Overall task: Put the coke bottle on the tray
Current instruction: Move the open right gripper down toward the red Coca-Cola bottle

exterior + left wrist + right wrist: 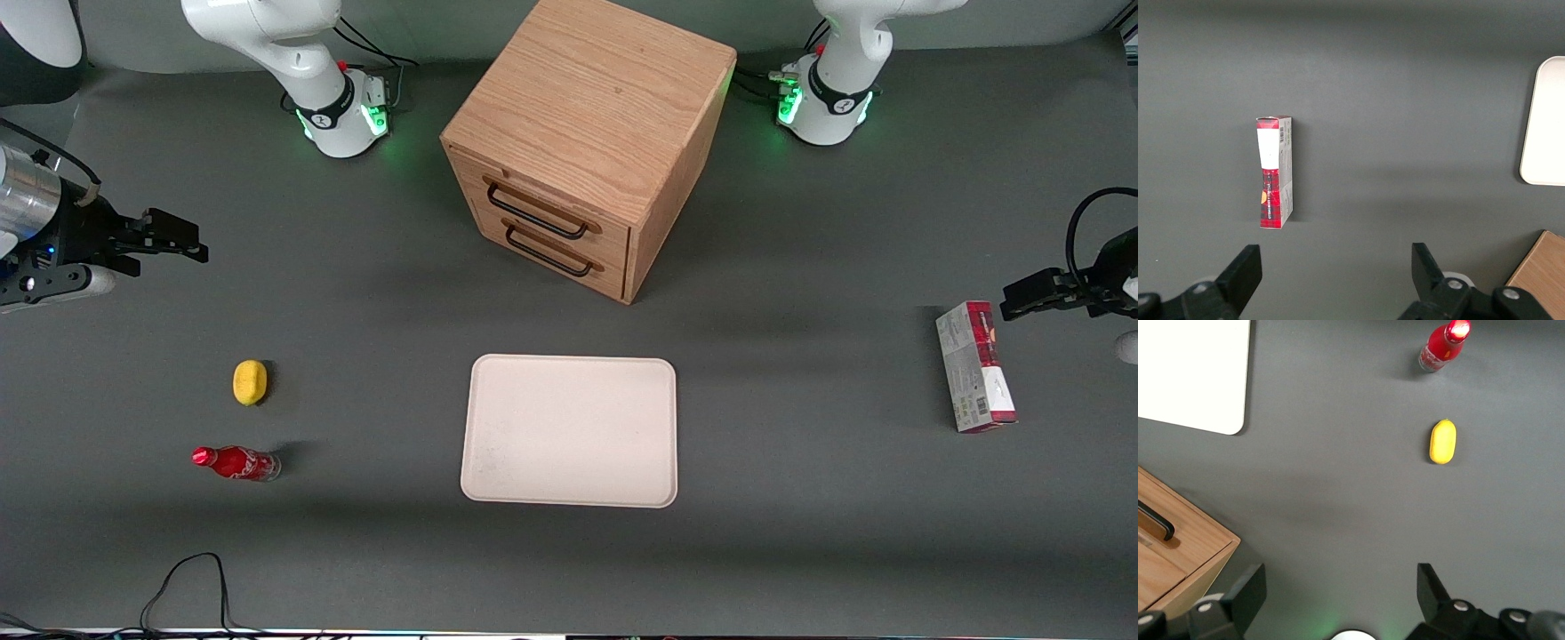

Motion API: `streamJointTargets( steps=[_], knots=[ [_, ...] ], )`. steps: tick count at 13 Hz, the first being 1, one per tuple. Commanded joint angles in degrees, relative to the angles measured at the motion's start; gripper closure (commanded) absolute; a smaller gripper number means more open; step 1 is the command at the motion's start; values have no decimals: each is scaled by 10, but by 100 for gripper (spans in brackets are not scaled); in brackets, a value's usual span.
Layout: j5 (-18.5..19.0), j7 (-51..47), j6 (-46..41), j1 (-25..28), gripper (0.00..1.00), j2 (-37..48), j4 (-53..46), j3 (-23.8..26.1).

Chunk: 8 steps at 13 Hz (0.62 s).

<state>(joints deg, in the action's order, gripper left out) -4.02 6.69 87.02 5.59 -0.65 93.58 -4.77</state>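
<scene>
a: looking at the desk, where is the coke bottle sitting?

b: it is standing on the bare grey top toward the working arm's end, closer to the front camera's edge than the yellow lemon, which is lying just beside it. the wrist view is showing its shiny red cap pointing up at the camera.

a: and the tray?

b: it is resting flat near the middle of the desk, well apart from the bottle, with nothing lying on it. the wooden drawer cabinet is standing farther from the front camera than the tray, its two black handles facing the tray.

a: what is the gripper doing?

b: it is hanging above the desk's edge at the working arm's end, farther from the front camera than the lemon and touching nothing. its fingers are standing spread wide, with only grey surface showing between them.

a: anything else lying around?

b: a red-and-white carton box is lying toward the parked arm's end, well apart from the tray
</scene>
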Motion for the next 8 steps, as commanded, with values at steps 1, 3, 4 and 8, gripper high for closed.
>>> streamJointTargets(
  steps=[1, 3, 4, 8],
  knots=[
    [9, -14, -22, 9, 0, -10, -22, -2],
    [9, -11, -24, 8, 0, -10, -22, -2],
    [9, -11, -28, 10, 0, -9, -21, -2],
    [9, -6, -48, 8, 0, -11, -32, -3]
  ],
)
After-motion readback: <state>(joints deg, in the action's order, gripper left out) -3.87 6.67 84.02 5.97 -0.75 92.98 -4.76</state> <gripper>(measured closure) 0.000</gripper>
